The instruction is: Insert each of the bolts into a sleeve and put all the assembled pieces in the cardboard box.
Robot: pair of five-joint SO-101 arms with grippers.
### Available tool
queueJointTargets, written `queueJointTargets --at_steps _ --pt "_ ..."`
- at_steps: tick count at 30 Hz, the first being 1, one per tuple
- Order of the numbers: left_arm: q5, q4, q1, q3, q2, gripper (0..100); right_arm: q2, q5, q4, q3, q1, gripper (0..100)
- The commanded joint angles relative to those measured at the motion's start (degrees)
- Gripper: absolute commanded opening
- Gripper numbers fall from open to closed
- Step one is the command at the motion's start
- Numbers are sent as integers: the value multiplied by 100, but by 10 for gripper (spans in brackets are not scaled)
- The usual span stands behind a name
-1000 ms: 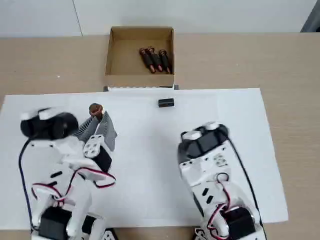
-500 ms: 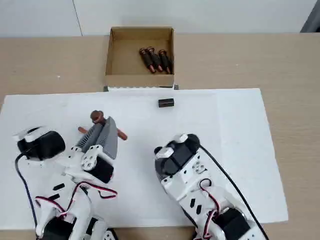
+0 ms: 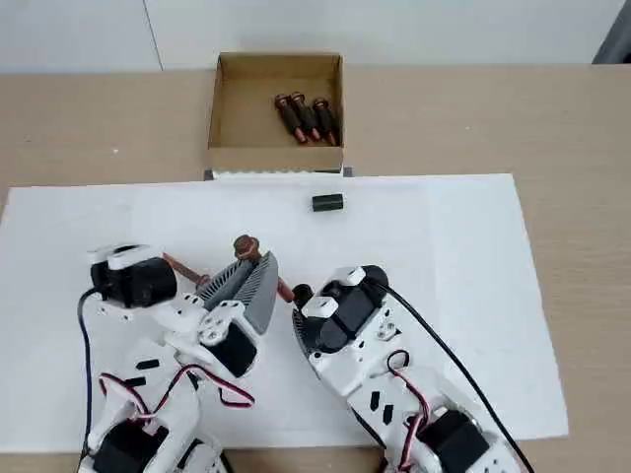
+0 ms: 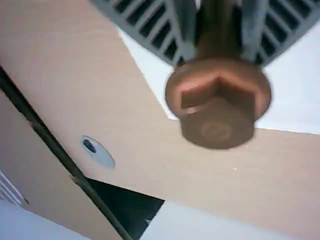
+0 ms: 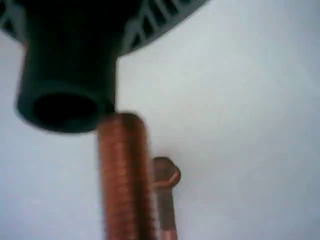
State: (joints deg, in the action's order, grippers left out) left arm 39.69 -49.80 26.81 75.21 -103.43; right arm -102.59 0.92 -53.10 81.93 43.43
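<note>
Aligning: bolt (image 5: pixel 122 170) tip is sitting just beside the sleeve (image 5: pixel 62 75) mouth, offset sideways, not entering.
Left fingers (image 4: pixel 145 20): clamping the bolt near its head.
Right fingers (image 5: pixel 160 20): gripping the sleeve, over the white sheet (image 5: pixel 240 125).

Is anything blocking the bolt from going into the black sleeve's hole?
Nothing visible is in between. The tip of the bolt is right beside the open hole of the sleeve, just off to one side and not in yet. A second bolt lies on the white paper underneath, out of the way.
</note>
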Motion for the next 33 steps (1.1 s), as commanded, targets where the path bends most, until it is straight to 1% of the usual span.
queueJointTargets --at_steps 1,8,13,15,21,24,29,33 --pt "26 141 123 -13 -53 7 -40 -9 180 -62 31 3" --pt "18 149 70 -40 -62 7 -40 -9 163 -62 48 3" --pt "18 589 70 -4 -62 7 -40 -9 145 -35 453 3" --pt "18 624 70 66 -53 7 -40 -9 180 53 514 3" --pt "-360 580 70 92 -62 7 -40 -9 180 88 338 3" --pt "-360 580 70 92 -62 7 -40 -9 180 79 163 3" --pt "-360 580 70 84 -62 7 -48 -18 180 62 154 3" --pt "-519 387 79 84 -62 7 -48 -18 180 62 154 3"
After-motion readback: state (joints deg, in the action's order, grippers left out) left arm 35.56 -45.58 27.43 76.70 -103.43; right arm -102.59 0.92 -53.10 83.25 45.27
